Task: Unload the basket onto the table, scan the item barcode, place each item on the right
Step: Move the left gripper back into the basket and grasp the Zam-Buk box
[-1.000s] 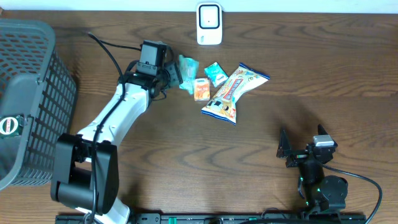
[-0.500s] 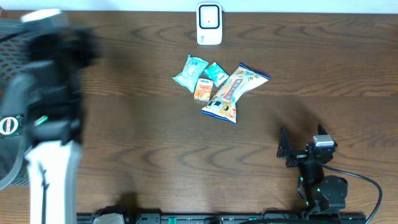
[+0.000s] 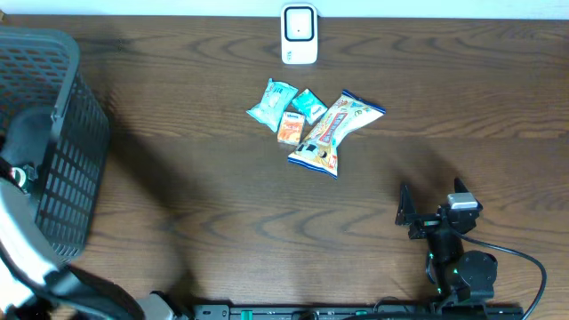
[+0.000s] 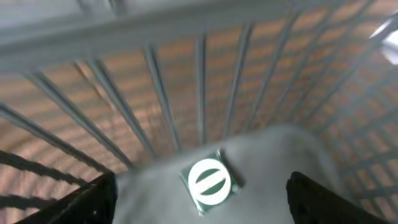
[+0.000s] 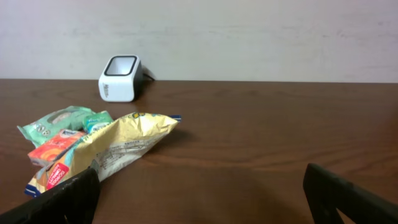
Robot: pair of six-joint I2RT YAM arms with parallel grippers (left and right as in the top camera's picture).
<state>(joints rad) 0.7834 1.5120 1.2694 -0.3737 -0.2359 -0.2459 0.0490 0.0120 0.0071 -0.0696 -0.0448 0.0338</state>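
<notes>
Snack packets [image 3: 311, 124] lie clustered mid-table before the scanner [image 3: 300, 34], nearer the right gripper [image 3: 431, 203], fingers apart and empty; the left gripper [image 4: 200, 186], likewise spread, hangs by the basket [image 3: 53, 133].

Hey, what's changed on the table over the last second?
The left gripper swung left from the snacks to over the basket, jaws open and holding nothing. The light-teal packet it was at lies free beside the rest. The scanner, the remaining snacks and the right gripper stayed put.
</notes>
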